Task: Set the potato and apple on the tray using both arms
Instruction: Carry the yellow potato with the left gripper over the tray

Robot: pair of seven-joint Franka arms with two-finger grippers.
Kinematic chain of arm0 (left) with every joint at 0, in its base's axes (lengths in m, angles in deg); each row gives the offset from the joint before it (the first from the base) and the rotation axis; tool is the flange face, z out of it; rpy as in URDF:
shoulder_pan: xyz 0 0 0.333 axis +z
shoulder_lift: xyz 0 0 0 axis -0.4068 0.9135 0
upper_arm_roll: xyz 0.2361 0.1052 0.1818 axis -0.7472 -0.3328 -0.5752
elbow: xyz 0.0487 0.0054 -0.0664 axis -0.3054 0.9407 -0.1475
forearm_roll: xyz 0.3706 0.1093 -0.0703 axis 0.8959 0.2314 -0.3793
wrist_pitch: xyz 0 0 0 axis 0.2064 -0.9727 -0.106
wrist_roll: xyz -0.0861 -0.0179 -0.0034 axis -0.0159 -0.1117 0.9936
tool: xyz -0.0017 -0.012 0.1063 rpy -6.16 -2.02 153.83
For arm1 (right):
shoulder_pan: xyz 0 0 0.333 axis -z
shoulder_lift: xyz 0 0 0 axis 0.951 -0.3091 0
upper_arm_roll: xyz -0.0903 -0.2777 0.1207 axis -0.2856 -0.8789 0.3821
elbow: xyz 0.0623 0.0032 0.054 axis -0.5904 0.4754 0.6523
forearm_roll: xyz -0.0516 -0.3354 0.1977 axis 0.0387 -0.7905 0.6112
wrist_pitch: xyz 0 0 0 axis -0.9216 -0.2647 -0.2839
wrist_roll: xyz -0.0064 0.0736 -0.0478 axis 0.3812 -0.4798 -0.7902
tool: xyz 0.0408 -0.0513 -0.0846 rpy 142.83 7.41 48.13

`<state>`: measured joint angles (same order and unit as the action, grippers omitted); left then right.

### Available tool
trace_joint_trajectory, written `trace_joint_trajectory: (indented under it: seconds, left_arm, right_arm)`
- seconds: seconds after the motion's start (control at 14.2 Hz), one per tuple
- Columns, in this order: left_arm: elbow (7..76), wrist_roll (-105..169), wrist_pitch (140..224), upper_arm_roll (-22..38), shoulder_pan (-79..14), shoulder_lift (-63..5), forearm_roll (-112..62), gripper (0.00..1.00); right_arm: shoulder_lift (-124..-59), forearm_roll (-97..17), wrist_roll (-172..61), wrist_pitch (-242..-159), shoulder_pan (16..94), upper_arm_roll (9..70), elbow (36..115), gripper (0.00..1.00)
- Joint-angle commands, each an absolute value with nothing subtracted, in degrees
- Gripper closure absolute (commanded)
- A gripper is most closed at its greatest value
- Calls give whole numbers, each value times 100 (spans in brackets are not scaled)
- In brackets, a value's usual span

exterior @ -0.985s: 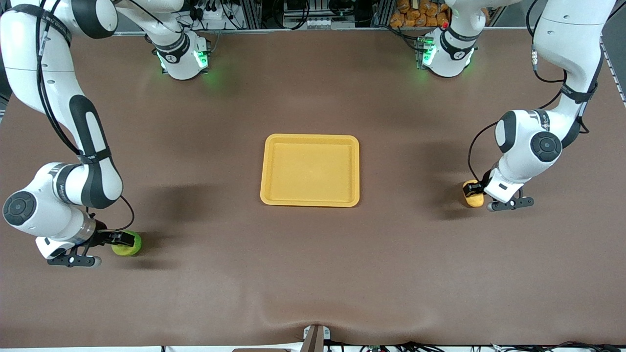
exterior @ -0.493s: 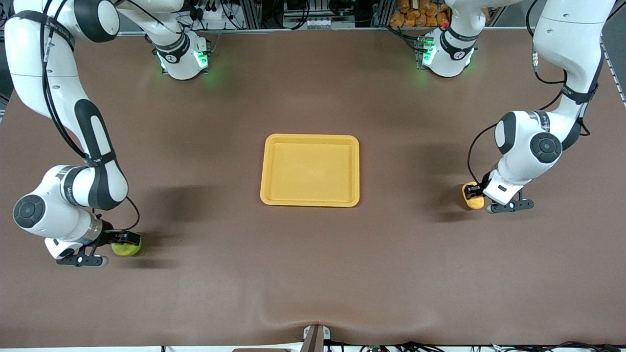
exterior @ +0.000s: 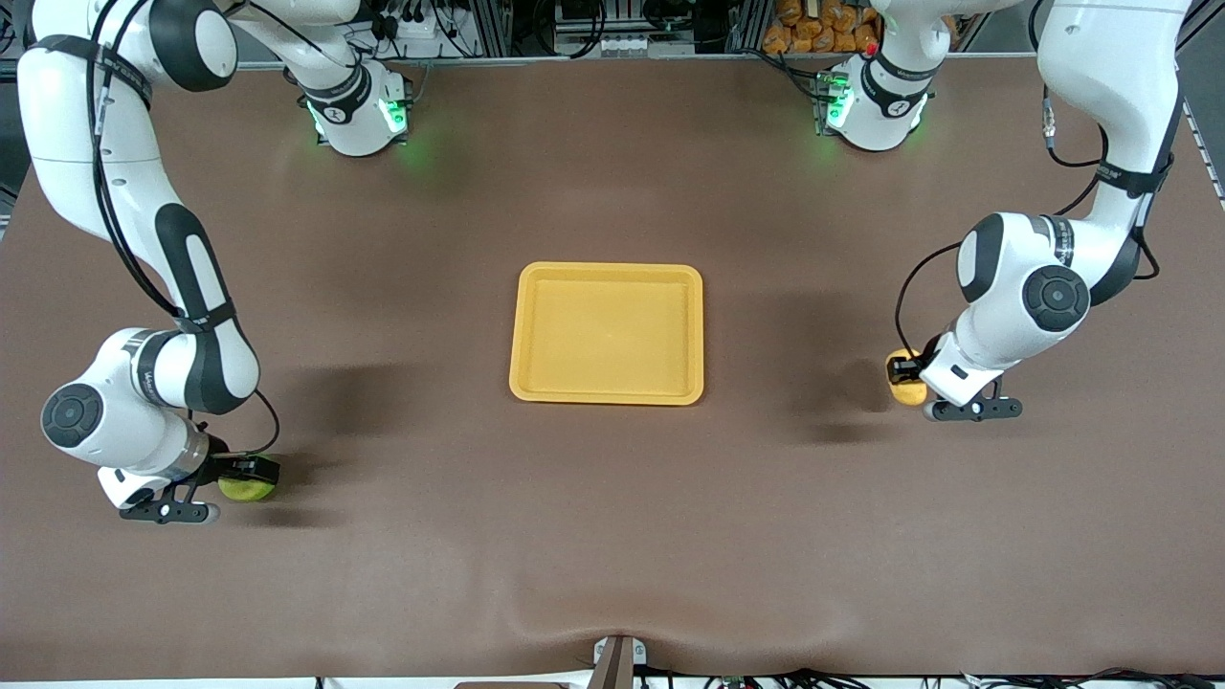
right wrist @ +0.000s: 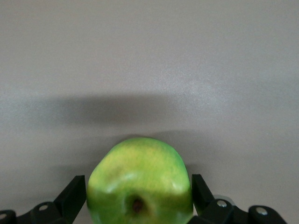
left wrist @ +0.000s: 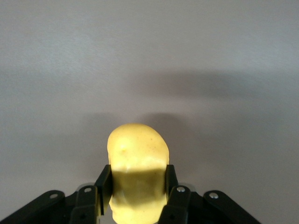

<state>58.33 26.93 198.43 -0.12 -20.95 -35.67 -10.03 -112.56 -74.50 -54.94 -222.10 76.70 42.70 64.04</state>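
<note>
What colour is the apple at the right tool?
Yellow-green, with a dark stem dimple; the apple shows best in the right wrist view.

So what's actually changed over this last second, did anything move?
Only the left arm carried its potato a little toward the tray. The left gripper, shut on the potato, moved in. The right gripper, open around the apple, only came down slightly. The tray stayed put, with nothing on it.
</note>
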Motion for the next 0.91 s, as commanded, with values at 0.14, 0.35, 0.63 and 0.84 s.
trace_joint_trajectory:
  seconds: [0.14, 0.35, 0.63, 0.84]
  left_arm:
    - [5053, 2575, 18578, 359, -2259, -3713, -872, 89]
    - [4877, 2251, 18524, 376, -2532, -3678, -872, 91]
    - [4693, 1969, 18524, 376, -2962, -3634, -872, 90]
    - [4526, 1539, 18524, 376, -3498, -3459, -890, 91]
  right_arm:
    - [-11342, -7468, -5446, -22174, 7674, 4287, 6266, 79]
    - [-11324, -7459, -5455, -21702, 7710, 4287, 6196, 98]
    - [-11333, -7406, -5420, -20709, 7727, 4287, 5705, 100]
    - [-11333, -7476, -5403, -20645, 7692, 4279, 5660, 100]
